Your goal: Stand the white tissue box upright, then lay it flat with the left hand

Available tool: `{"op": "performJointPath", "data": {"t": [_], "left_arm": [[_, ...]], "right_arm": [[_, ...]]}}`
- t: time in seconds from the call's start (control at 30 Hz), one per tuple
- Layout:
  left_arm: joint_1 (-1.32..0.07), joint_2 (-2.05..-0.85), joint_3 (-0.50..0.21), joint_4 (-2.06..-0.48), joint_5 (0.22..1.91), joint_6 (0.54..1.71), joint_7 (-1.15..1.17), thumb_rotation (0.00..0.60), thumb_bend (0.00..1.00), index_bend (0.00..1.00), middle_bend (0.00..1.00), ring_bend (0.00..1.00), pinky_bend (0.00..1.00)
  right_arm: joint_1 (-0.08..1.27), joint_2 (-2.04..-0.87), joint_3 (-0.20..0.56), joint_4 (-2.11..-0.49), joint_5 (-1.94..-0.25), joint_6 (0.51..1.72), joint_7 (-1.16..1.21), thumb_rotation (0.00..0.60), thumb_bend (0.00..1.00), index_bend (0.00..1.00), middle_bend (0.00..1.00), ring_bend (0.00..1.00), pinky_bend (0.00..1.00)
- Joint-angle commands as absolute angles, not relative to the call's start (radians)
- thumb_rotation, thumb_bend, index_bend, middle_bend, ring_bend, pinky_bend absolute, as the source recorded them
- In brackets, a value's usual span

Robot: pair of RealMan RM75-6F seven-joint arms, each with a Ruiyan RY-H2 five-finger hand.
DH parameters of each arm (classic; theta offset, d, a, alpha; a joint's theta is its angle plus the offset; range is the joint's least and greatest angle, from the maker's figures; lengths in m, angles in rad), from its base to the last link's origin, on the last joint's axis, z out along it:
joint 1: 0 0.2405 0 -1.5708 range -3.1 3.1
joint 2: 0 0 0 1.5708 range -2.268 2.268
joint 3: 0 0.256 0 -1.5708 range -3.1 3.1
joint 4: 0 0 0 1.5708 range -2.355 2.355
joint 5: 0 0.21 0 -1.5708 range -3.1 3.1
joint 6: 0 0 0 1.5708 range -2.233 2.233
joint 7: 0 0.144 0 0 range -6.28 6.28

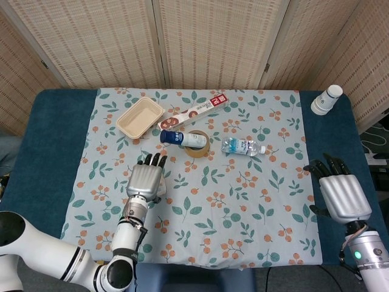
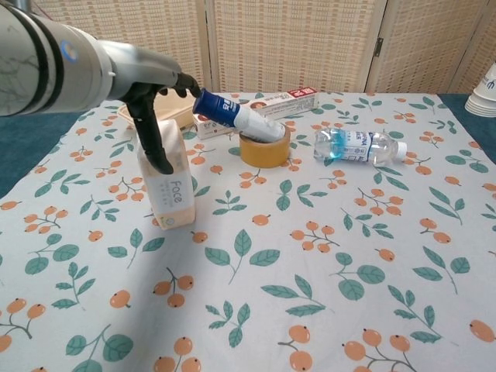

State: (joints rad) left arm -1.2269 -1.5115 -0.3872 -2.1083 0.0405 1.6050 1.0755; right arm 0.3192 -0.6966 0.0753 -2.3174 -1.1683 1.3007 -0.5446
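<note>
One tissue box point(image 2: 167, 186) stands upright on the floral cloth point(image 2: 310, 263), left of centre, with "Face" readable on its front in the chest view. The left hand point(image 2: 151, 93) is draped over the box's top, a dark thumb point(image 2: 155, 139) running down the near face and the other fingers over the far side; whether it actually grips cannot be told. From the head view the left hand point(image 1: 144, 179) covers the box almost entirely, and only this view shows the right hand point(image 1: 341, 194), spread and holding nothing, at the table's right edge. Farther back lie one tape roll point(image 2: 264, 146) with one blue-capped tube point(image 2: 236, 115) propped on it, one water bottle point(image 2: 358, 146), one tray point(image 1: 140, 117) and one long carton point(image 1: 194, 112) with small, unreadable writing. One stack of cups point(image 1: 327, 99) sits at the far right corner.
</note>
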Motion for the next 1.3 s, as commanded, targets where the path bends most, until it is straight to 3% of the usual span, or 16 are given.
{"op": "performJointPath", "data": {"t": [0.03, 0.77, 1.3], "left_arm": [[-1.239, -1.534, -0.382, -2.075, 0.046, 1.608, 1.093, 0.6, 0.14, 0.0, 0.02, 0.02, 0.21], [-1.223, -1.56, -0.345, -1.958, 0.075, 1.55, 1.148, 0.6, 0.14, 0.0, 0.04, 0.01, 0.2], [-1.208, -1.579, -0.324, -1.914, 0.101, 1.521, 1.172, 0.6, 0.14, 0.03, 0.13, 0.02, 0.21]], "right_arm": [[0.318, -0.693, 0.076, -2.317, -1.171, 1.299, -0.538, 0.6, 0.07, 0.24, 0.15, 0.0, 0.11], [0.323, -0.688, 0.084, -2.305, -1.151, 1.289, -0.525, 0.6, 0.07, 0.25, 0.15, 0.0, 0.11], [0.325, -0.693, 0.086, -2.299, -1.143, 1.29, -0.528, 0.6, 0.07, 0.25, 0.15, 0.0, 0.11]]}}
